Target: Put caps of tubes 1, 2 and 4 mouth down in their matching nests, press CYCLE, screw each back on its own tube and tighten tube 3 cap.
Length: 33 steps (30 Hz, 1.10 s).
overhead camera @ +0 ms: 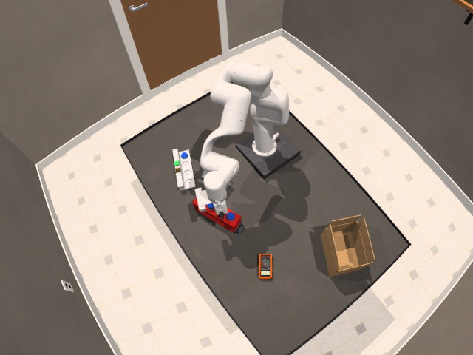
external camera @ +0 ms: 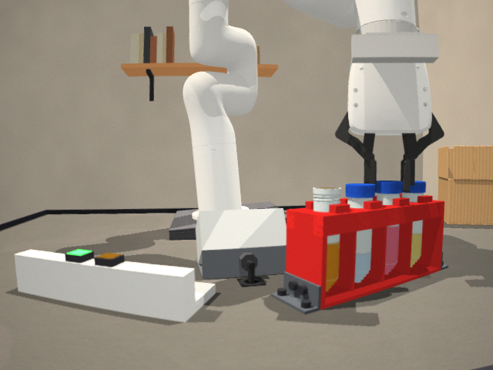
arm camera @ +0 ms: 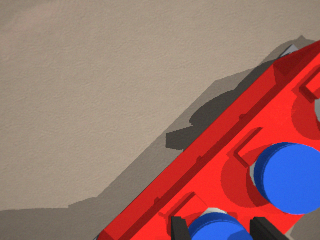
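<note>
The red decapping station holds four tubes. In the exterior view the leftmost tube is open, with no cap. The other three tubes carry blue caps. My gripper points straight down and is shut on the cap of tube 2, the third tube from the left there, and the cap sits on its tube. In the wrist view that cap lies between my fingers, and the neighbouring cap is beside it. One blue cap lies in an end nest of the cap tray. The green lamp is lit; the amber lamp is dark.
The white and grey key housing stands close beside the station, and its keys are hidden. An orange multimeter and an open cardboard box lie farther out on the dark mat. The arm's base plate is behind.
</note>
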Each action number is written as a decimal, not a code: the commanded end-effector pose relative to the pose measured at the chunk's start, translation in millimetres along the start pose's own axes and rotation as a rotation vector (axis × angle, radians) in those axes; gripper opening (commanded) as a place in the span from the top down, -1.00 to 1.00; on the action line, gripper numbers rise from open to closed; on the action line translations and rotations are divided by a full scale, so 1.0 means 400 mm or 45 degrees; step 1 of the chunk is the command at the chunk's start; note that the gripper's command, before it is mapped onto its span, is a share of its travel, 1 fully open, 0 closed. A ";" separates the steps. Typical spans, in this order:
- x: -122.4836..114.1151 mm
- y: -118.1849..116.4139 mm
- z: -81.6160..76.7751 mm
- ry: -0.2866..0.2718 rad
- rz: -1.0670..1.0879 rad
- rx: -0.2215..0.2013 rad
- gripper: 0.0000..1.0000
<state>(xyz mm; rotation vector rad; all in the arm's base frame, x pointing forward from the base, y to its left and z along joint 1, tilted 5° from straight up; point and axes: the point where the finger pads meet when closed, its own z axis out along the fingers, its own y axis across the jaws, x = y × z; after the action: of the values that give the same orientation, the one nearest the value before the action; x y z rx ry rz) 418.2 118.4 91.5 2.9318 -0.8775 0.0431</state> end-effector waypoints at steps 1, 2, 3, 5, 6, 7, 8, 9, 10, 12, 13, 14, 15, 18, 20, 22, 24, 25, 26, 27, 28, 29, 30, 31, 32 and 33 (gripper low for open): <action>0.002 -0.003 -0.004 0.003 0.126 0.005 1.00; 0.002 -0.003 -0.004 0.003 0.190 0.005 1.00; 0.002 -0.003 -0.004 0.003 0.254 0.005 1.00; 0.002 -0.003 -0.004 0.003 0.381 0.005 1.00; 0.002 -0.003 -0.004 0.003 0.381 0.005 1.00; 0.002 -0.003 -0.004 0.003 0.381 0.005 1.00; 0.002 -0.003 -0.003 0.002 0.445 0.006 1.00; 0.002 -0.003 -0.003 0.002 0.508 0.006 1.00; 0.002 -0.003 -0.003 0.002 0.572 0.006 1.00; 0.002 -0.003 -0.003 0.002 0.699 0.006 1.00; 0.002 -0.003 -0.003 0.002 0.763 0.006 1.00; 0.002 -0.003 -0.003 0.001 0.818 0.006 1.00; 0.002 -0.003 -0.003 0.000 0.869 0.007 1.00; 0.002 -0.003 -0.002 -0.001 1.031 0.007 1.00; 0.002 -0.003 -0.002 -0.002 1.139 0.007 1.00; 0.002 -0.003 -0.002 -0.002 1.247 0.007 1.00; 0.002 -0.003 -0.002 -0.002 1.247 0.007 1.00; 0.002 -0.003 -0.002 0.000 1.337 0.006 1.00; 0.002 -0.003 -0.002 0.000 1.401 0.006 1.00; 0.002 -0.003 -0.002 0.000 1.465 0.006 1.00; 0.002 -0.003 -0.002 0.000 1.528 0.006 1.00; 0.002 -0.003 -0.001 -0.002 1.582 0.007 1.00; 0.002 -0.003 -0.001 -0.003 1.632 0.007 1.00; 0.002 -0.003 -0.001 -0.004 1.684 0.007 1.00; 0.002 -0.003 -0.001 -0.004 1.737 0.007 1.00; 0.002 -0.003 -0.001 -0.004 1.791 0.007 1.00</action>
<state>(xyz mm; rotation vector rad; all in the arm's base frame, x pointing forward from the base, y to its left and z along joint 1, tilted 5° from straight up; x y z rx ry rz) 418.3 117.9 90.6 1.9839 -2.3864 0.0543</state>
